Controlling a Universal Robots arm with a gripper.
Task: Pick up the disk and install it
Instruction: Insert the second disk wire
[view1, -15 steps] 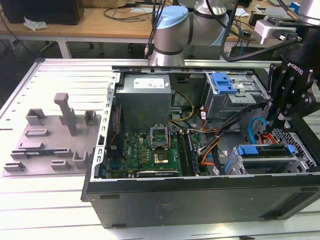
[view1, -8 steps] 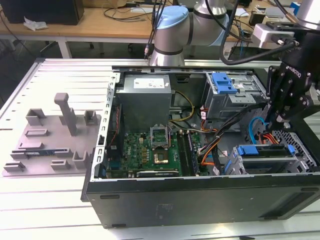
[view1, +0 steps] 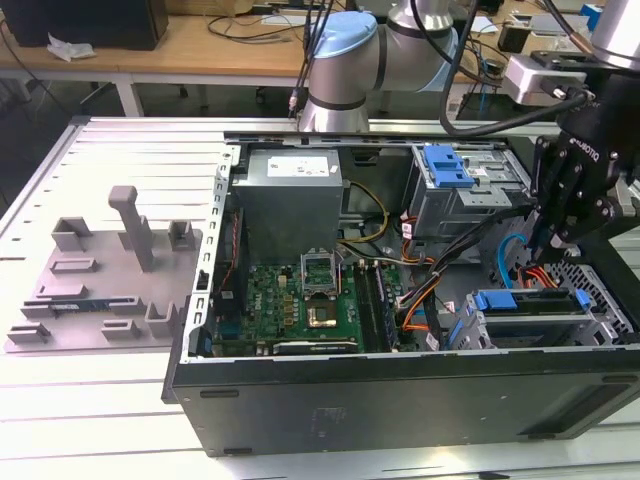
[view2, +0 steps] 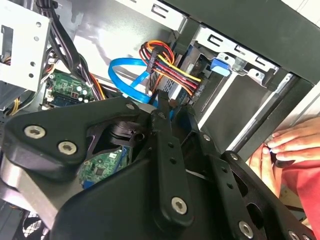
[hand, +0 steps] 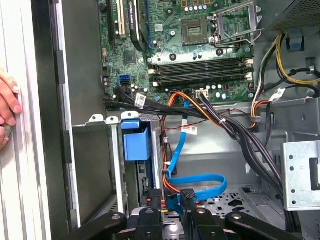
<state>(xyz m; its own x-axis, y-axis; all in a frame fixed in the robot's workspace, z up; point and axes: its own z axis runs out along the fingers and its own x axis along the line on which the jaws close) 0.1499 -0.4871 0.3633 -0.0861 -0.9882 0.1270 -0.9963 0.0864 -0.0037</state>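
One disk (view1: 530, 302) shows by the blue carrier frame along its edge, lying inside the drive cage (view1: 600, 325) at the corner of the open computer case (view1: 400, 400) on the exterior view's right, nearest that camera. In the first wrist view its blue tab (hand: 136, 142) stands up at the cage mouth. It looks slotted into the bay, though I cannot tell whether it is seated to full depth. The gripper (view1: 548, 245) hangs just above and beside the cage. In both wrist views the jaws stand only a little apart with nothing between them, and cables are seen beyond. The step in hand, as I judge it, is the seating. Doing it well means keeping any push straight along the cage rails and square on the carrier frame, not on the bare drive body. The looped blue data cable (hand: 200, 182) and the orange, red and yellow power bundle (view2: 170, 67) lie right by the fingertips (hand: 187, 200), so they could snag or get pinched. A person's hand (view2: 285, 145) rests on the desk (view1: 120, 400) close to the case wall, which calls for slow, small motion.
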